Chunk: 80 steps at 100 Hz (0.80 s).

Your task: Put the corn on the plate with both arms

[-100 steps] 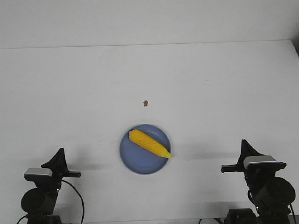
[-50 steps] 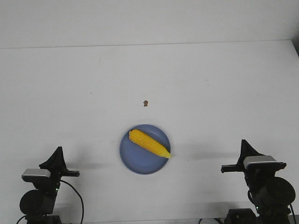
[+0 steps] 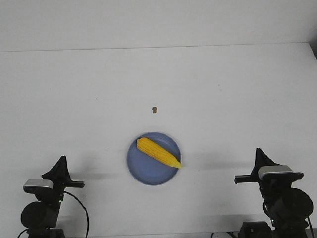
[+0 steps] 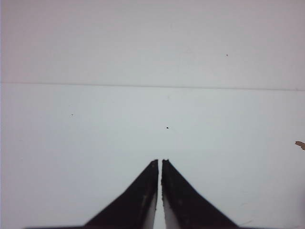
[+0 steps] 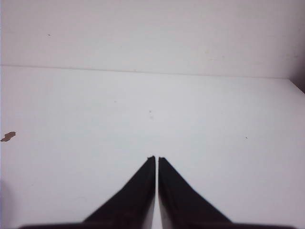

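The yellow corn [image 3: 157,152] lies diagonally on the round periwinkle-blue plate [image 3: 143,171] at the table's near middle. My left gripper [image 3: 61,161] is pulled back at the near left, well left of the plate, shut and empty; in the left wrist view [image 4: 159,162] its jaws nearly touch. My right gripper [image 3: 258,152] is pulled back at the near right, shut and empty; it also shows in the right wrist view [image 5: 156,158]. Neither wrist view shows the corn, but a sliver of the plate shows at the left edge of the right wrist view.
A tiny brown speck [image 3: 154,109] lies on the white table beyond the plate; it also shows at the edge of the left wrist view [image 4: 300,144] and of the right wrist view [image 5: 8,136]. The table's far edge [image 3: 158,47] meets a white wall.
The left arm shifted slightly left between the earliest frame and half a second ago. Nothing has moved since. Corn, plate and right arm are unchanged.
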### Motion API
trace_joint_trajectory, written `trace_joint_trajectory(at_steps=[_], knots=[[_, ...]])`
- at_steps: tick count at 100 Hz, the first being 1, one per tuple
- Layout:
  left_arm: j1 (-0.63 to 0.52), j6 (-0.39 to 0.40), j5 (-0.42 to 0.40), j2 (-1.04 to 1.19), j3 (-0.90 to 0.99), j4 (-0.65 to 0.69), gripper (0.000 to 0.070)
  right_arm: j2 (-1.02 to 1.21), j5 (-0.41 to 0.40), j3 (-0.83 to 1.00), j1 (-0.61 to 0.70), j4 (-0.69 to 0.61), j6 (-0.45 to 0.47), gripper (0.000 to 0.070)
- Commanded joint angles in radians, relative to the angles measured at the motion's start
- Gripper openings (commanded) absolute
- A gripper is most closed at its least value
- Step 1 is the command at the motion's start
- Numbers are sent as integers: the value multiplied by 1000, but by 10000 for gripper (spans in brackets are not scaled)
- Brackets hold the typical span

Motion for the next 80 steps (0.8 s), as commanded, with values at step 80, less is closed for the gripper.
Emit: trace_joint_trajectory(at_steps=[80], knots=[[1, 2, 1, -1, -20, 13, 12, -228, -2, -405, 2, 555, -13, 13]])
